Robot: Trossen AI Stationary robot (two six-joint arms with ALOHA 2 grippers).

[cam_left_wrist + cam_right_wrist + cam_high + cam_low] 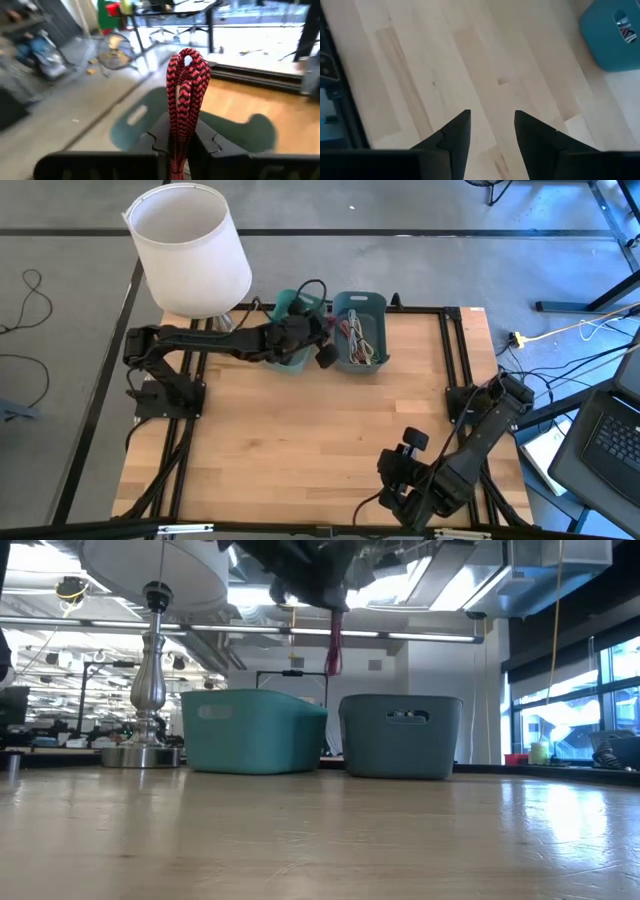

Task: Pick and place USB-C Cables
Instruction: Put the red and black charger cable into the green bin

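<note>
A red-and-black braided USB-C cable (186,85), folded into a short bundle, is in my left gripper (182,145). In the low view it hangs (334,640) under the left gripper (318,585), high above the gap between two bins. The green-teal bin (292,332) stands left of the blue-teal bin (362,330), which holds several more cable bundles (357,342). My right gripper (492,130) is open over bare wood near the table's near right corner (400,465). My left gripper pinches the folded cable bundle between its two fingers (156,140), several strands together, at the bundle's upper end. The fingers point nearly level. The looped end (188,57) sticks out past the fingertips, and the bundle hangs lifted clear of bins and table.
A table lamp with a white shade (190,250) and a metal base (140,755) stands at the far left, beside the green-teal bin (255,730). The blue-teal bin (400,735) sits to its right. Black frame rails (445,350) run along the table's sides. Bare wood (300,440) fills the middle and near part.
</note>
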